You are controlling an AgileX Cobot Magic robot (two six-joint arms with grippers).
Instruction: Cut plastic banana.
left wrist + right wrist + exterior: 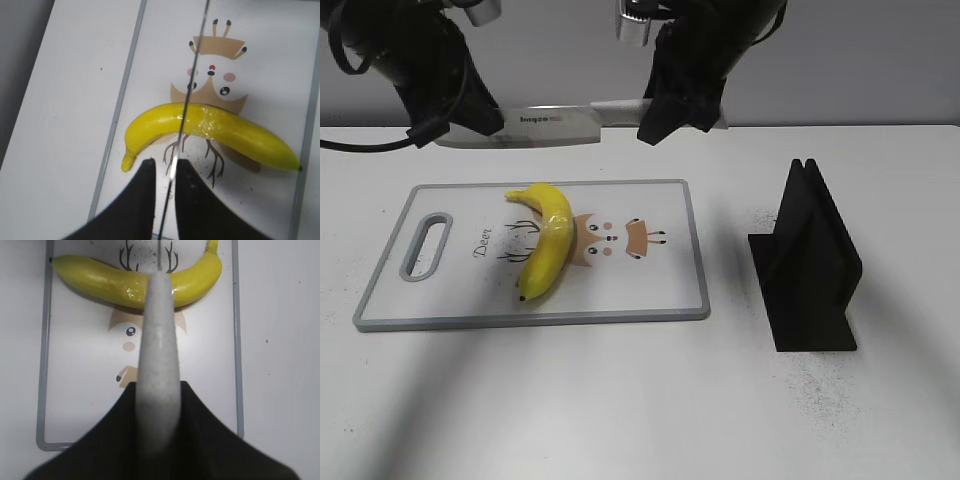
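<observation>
Knife [535, 123] hangs horizontal in the air behind the cutting board [650, 290], blade w/ printed lettering pointing to the left side, handle end clamped in right gripper [682, 105]; left gripper [470, 112] is at the blade's tip end, closing on it; plastic banana [547, 242] lies on the board near its middle, over the deer drawing, curved, one dark tip toward the board's near edge; black knife stand [807, 262] sits on the white table [620, 400] beside the board, well apart from banana.

Left wrist view: blade [186, 100] seen edge-on as a thin line, running between the two black fingers [142, 200], which are closing on it; banana [210, 131] on the board [150, 60] below, blade line crossing it near mid-length; can't tell height of blade above the fruit.

Right wrist view: knife's white handle [159, 365] gripped between black fingers [95, 450]; banana [100, 282] lies crosswise on the board [70, 390] beyond handle's far end, by the antler print.
</observation>
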